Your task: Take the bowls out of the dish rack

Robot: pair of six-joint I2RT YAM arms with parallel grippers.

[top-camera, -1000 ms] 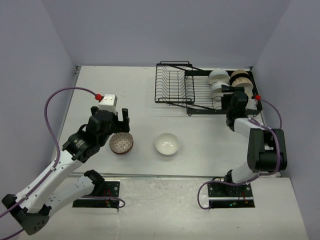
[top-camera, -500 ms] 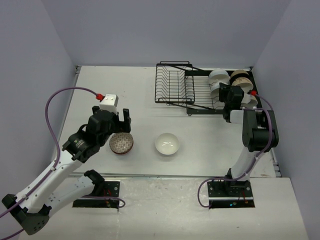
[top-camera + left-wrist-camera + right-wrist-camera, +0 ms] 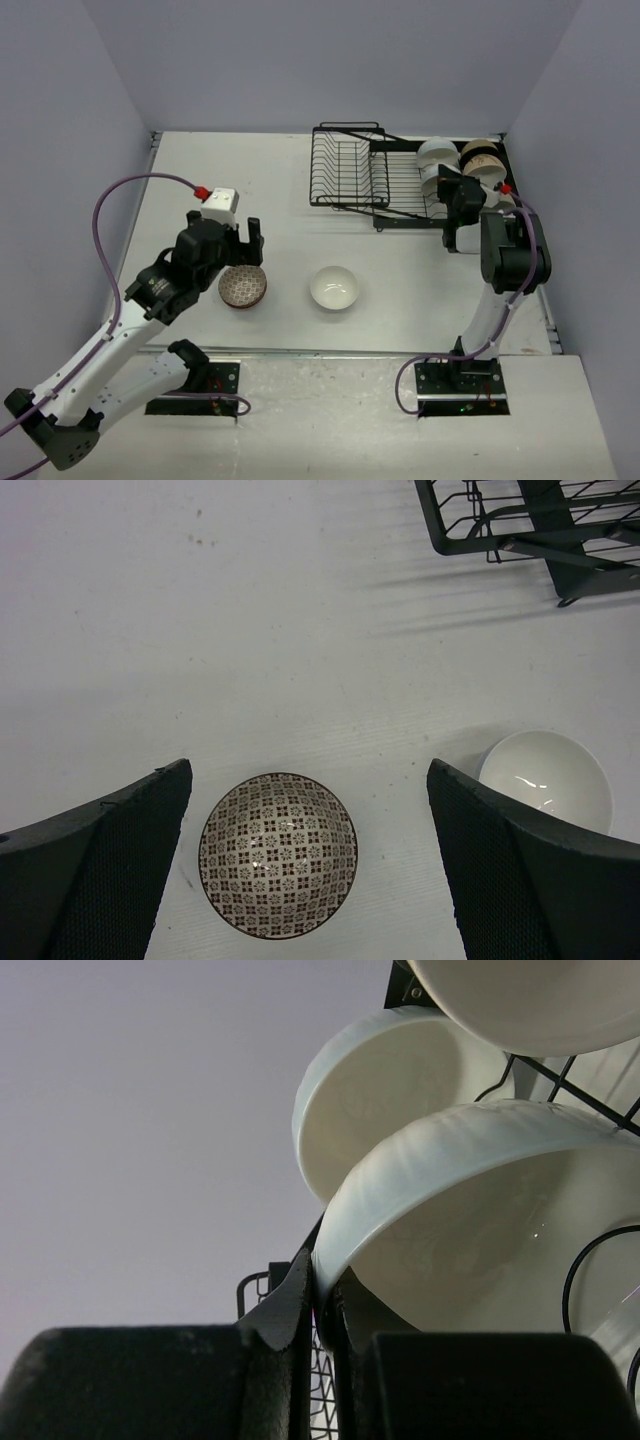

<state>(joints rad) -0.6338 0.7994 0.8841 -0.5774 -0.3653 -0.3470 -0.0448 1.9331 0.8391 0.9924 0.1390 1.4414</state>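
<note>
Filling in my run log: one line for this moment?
right gripper: shut on white bowl rim in dish rack | left gripper: open above patterned bowl

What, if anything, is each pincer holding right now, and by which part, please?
The right pincer pinches a white bowl in the dish rack by its rim. The left pincer is open, holding nothing.

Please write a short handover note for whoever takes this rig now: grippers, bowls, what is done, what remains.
Left gripper: open, above the patterned bowl on the table.
Right gripper: shut on the rim of a white bowl standing in the dish rack.
Done: patterned bowl and a plain white bowl lie on the table.
Left: lift out the gripped bowl, then the other bowls at the rack's right end.
</note>
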